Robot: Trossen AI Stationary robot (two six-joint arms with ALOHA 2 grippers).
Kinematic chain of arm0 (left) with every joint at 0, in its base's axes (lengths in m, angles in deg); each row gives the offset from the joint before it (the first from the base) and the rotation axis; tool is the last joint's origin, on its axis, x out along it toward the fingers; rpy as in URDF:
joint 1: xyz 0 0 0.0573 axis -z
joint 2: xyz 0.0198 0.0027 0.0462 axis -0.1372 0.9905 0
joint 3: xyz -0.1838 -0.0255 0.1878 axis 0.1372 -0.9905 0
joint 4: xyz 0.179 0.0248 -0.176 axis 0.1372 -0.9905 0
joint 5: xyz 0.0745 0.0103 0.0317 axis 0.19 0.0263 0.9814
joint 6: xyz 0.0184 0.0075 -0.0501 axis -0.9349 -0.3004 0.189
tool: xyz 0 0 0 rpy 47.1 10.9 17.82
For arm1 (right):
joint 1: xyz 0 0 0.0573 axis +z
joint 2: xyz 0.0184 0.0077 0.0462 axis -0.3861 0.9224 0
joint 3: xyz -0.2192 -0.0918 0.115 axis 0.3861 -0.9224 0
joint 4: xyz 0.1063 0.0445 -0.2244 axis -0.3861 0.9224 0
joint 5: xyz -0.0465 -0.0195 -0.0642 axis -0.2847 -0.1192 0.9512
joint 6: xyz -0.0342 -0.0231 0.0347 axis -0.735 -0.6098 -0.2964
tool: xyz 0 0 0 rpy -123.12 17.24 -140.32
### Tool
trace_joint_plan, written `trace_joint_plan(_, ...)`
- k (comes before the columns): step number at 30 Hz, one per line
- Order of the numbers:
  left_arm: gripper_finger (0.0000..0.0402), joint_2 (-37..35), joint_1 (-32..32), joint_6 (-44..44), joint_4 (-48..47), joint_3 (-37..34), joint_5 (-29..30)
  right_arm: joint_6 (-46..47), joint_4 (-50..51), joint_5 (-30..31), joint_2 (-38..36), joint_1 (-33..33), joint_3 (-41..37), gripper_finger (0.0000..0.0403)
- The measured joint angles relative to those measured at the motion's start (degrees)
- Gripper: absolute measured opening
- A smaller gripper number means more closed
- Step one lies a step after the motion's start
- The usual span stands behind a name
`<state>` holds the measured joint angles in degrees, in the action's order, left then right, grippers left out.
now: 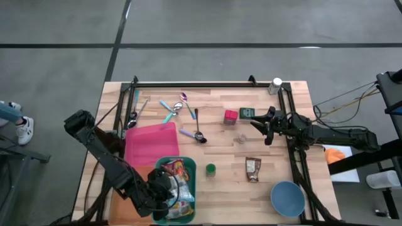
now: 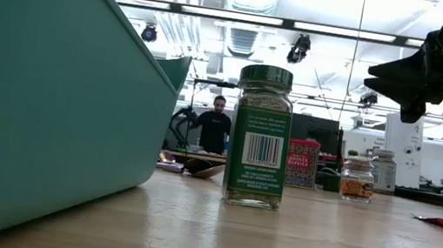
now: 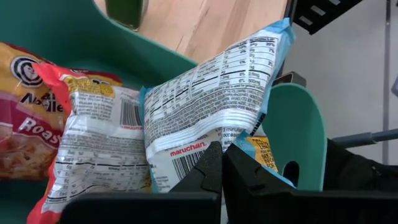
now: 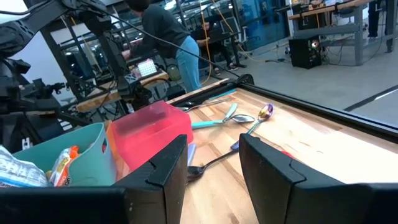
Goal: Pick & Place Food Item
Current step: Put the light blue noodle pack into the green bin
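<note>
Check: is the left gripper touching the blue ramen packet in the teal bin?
Touching. The left wrist view shows the left gripper shut, fingertips pinching the lower edge of the blue ramen packet over the teal bin.

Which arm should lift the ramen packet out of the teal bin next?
Left. Its claw is shut on the ramen packet inside the teal bin. The right claw hangs open, holding nothing, across the table near the far right rail.

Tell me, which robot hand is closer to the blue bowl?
The right. The right gripper hovers up the table from the blue bowl, on the same side. The left gripper is across the table, in the teal basket.
</note>
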<state>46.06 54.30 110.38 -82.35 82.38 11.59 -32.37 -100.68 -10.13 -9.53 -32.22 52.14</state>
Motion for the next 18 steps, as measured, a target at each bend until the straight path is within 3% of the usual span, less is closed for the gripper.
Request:
trace_joint_plan(7, 0.0039, -0.07, 0.0, 0.3, -0.19, 0.0, 0.0, 0.01, 0.0, -0.01, 0.0, 0.0, 0.0, 0.0142)
trace_joint_plan(18, 0.0187, -0.09, 0.0, -0.16, 1.14, -0.02, 0.0, 0.01, 0.0, 0.01, 0.0, -0.01, 0.0, 0.0142)
